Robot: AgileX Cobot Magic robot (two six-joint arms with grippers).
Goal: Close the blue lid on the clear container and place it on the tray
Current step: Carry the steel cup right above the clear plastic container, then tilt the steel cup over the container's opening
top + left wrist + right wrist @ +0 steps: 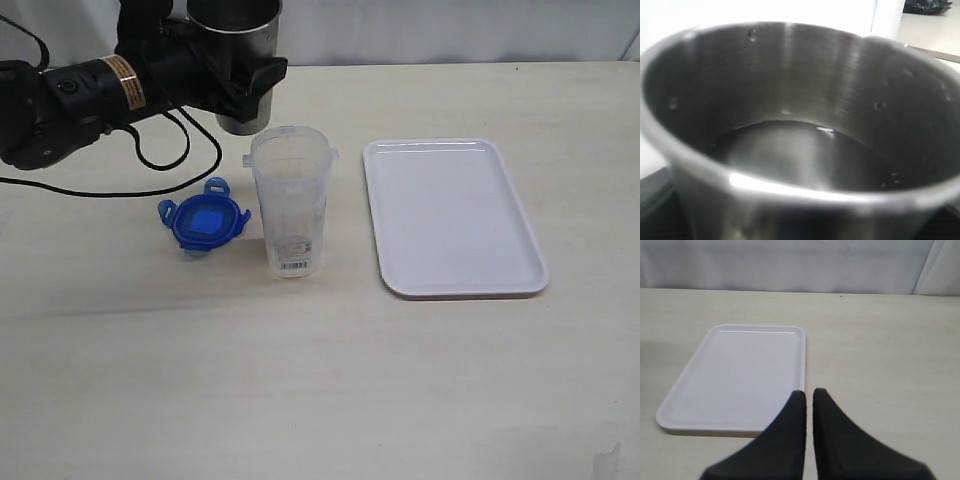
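The clear container stands upright and uncovered in the middle of the table. The blue lid lies flat on the table just left of it, apart from it. To the right lies the white tray, with nothing on it. My left gripper is behind the container at the back left, shut on a grey metal cup. That cup fills the left wrist view and hides the fingers. My right gripper is shut and holds nothing; it hovers away from the tray.
A black cable loops from the left arm onto the table behind the lid. The table's far edge meets a white wall. Bare tabletop lies in front of the container and tray.
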